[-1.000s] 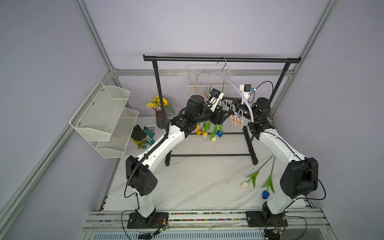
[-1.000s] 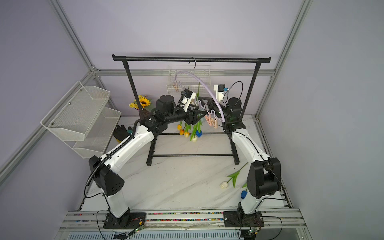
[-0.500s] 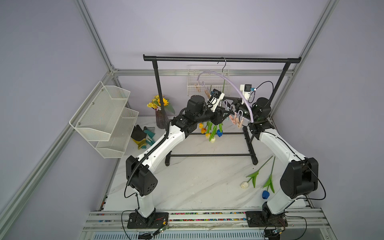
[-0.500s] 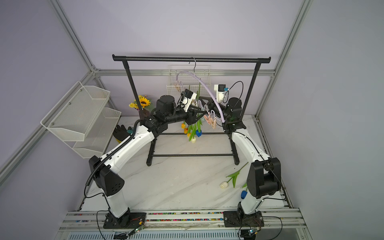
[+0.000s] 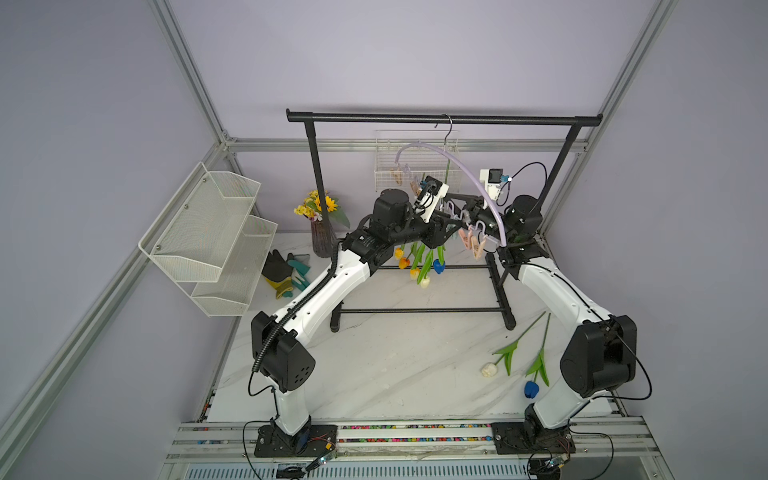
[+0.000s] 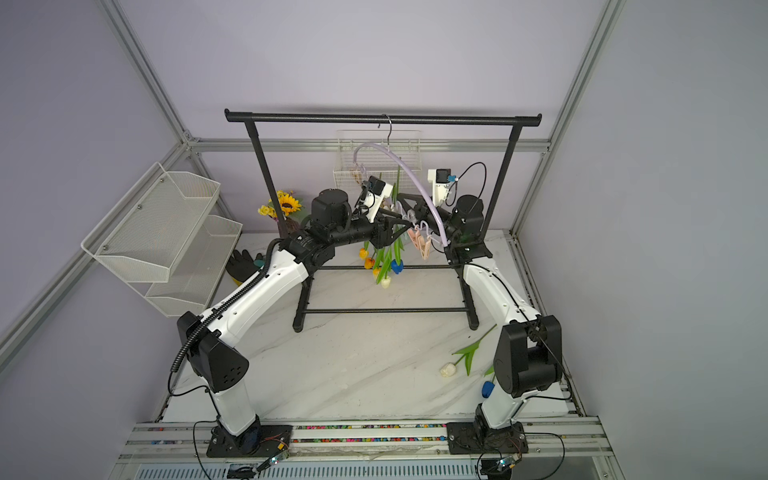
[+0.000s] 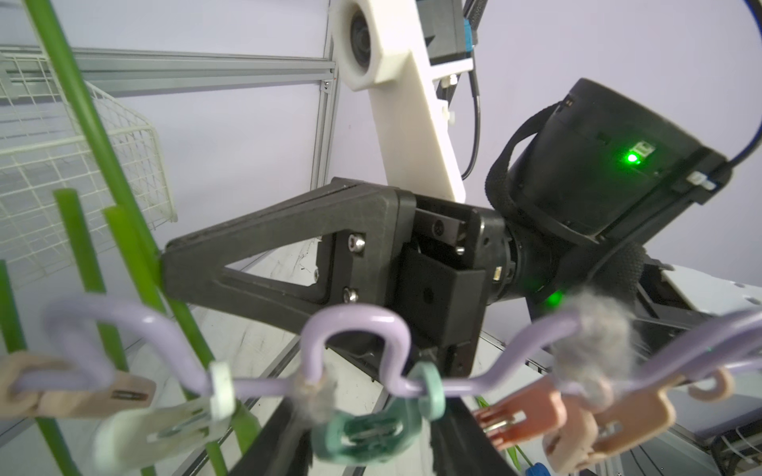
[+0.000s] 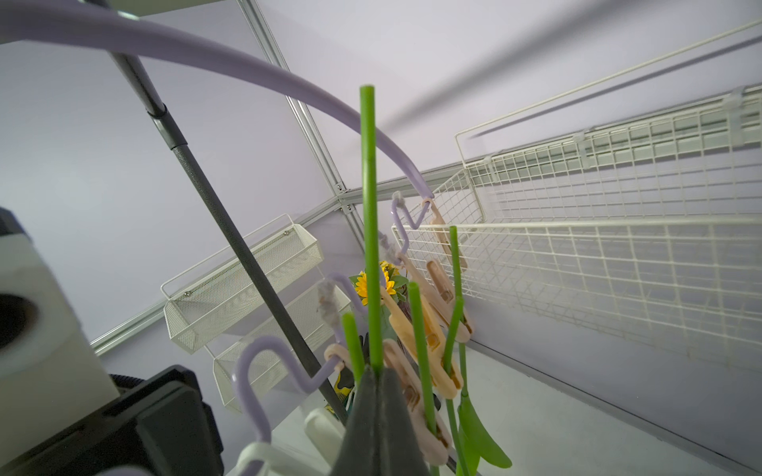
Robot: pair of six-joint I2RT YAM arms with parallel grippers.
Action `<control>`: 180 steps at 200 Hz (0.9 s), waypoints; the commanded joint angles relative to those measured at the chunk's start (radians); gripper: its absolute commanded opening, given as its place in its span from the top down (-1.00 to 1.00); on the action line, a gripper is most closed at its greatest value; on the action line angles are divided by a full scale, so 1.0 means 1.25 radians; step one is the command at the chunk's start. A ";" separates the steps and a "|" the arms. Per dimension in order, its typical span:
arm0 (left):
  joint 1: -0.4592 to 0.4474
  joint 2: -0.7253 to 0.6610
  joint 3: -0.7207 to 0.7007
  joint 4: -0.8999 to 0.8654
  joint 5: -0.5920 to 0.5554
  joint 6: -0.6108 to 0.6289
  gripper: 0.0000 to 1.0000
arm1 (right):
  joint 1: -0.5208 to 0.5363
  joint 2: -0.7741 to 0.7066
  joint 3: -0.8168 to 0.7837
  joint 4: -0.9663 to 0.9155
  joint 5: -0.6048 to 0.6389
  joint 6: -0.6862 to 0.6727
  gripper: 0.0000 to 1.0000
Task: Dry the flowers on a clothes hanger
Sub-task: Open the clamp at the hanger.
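Note:
The lilac clothes hanger [image 5: 436, 146] [image 6: 386, 151] hangs tilted by its hook from the rack, its right end pulled low. Several flowers [image 5: 424, 270] hang head down from its clips. My right gripper [image 8: 377, 371] [image 5: 451, 198] is shut on a long green stem [image 8: 368, 206] and holds it upright beside the clips. My left gripper [image 7: 367, 445] [image 5: 451, 226] has its fingers open on either side of a mint clip [image 7: 363, 437]. A white tulip [image 5: 489, 369] and a blue tulip [image 5: 530, 388] lie on the table near the right arm's base.
The black garment rack [image 5: 440, 119] straddles the back of the table. A white wire shelf [image 5: 208, 232] juts in from the left. A wire basket [image 5: 415, 166] is on the back wall. A sunflower vase [image 5: 320, 237] and gloves [image 5: 282, 270] sit back left.
The hanger and the hanging tulips have swung slightly. Both arms stay about where they were.

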 commanded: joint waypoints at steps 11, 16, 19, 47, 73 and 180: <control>-0.002 -0.004 0.022 0.013 -0.021 -0.005 -0.10 | 0.003 -0.020 0.014 0.016 -0.011 -0.006 1.00; -0.002 -0.005 0.020 0.013 -0.022 -0.007 -0.11 | 0.003 -0.020 0.014 0.015 -0.010 -0.006 1.00; -0.002 -0.005 0.019 0.013 -0.023 -0.007 -0.11 | 0.002 -0.020 0.014 0.015 -0.010 -0.006 1.00; -0.002 -0.005 0.016 0.012 -0.022 -0.008 -0.01 | 0.003 -0.021 0.014 0.013 -0.011 -0.010 1.00; -0.002 -0.003 0.022 0.015 -0.007 -0.010 0.18 | 0.003 -0.017 0.015 0.014 -0.015 -0.010 1.00; -0.002 0.009 0.027 0.010 0.016 -0.009 0.40 | 0.003 -0.020 0.006 0.012 -0.019 -0.011 1.00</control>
